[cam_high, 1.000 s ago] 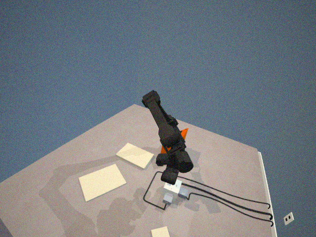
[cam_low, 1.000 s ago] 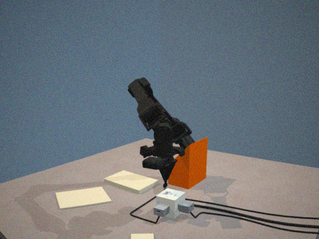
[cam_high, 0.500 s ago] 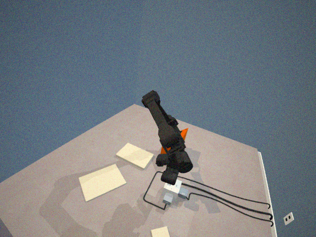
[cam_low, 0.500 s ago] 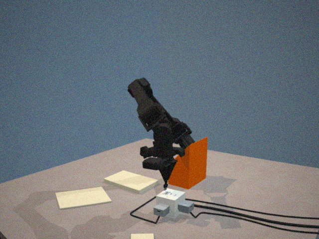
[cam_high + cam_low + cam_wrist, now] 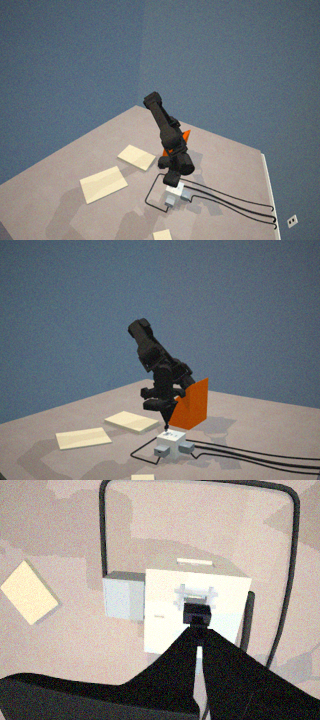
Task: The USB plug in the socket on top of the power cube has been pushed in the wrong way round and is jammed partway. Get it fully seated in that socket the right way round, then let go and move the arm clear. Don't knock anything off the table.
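Observation:
The white power cube (image 5: pixel 179 189) (image 5: pixel 173 440) (image 5: pixel 167 620) stands on the table with a socket frame (image 5: pixel 212 595) on its top face. My gripper (image 5: pixel 166 427) (image 5: pixel 198 635) points straight down over that socket and is shut on the small black USB plug (image 5: pixel 198 612) (image 5: pixel 166 430). The plug sits at the socket's mouth, touching the cube's top. I cannot tell how deep it is in. In the top view my wrist hides the fingertips and the plug.
Grey plugs (image 5: pixel 161 450) (image 5: pixel 186 446) (image 5: pixel 123 595) sit in the cube's sides, with black cables (image 5: pixel 245 455) (image 5: pixel 232 204) (image 5: pixel 107 520) running across the table. An orange wedge (image 5: pixel 192 407) stands just behind the cube. Cream pads (image 5: pixel 131 421) (image 5: pixel 82 437) (image 5: pixel 142 476) lie to the left and front.

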Controlling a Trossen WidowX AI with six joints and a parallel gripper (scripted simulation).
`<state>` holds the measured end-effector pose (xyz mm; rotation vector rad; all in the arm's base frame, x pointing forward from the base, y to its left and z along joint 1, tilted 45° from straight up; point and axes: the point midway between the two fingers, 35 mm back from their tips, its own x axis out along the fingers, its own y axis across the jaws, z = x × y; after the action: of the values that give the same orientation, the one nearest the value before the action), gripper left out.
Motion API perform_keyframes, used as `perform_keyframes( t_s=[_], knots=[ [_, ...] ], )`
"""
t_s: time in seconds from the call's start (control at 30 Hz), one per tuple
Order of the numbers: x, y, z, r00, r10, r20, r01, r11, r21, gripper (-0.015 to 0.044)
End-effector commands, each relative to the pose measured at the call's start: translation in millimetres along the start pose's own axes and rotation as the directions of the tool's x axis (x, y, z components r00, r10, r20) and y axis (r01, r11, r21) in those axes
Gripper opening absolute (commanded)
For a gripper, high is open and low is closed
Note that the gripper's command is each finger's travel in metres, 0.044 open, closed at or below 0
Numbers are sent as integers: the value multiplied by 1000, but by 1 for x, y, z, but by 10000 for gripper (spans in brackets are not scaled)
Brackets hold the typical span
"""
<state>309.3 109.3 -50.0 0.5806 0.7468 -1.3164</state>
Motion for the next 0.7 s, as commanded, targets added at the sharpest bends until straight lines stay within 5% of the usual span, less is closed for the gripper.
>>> perform_keyframes(
  t_s=[0.0, 0.67],
  knots=[
    [1, -1, -1, 1000, -3, -7, 3, 1000, -5, 0],
    [3, -1, -2, 1000, -3, -17, 3, 1000, -4, 0]
  ],
)
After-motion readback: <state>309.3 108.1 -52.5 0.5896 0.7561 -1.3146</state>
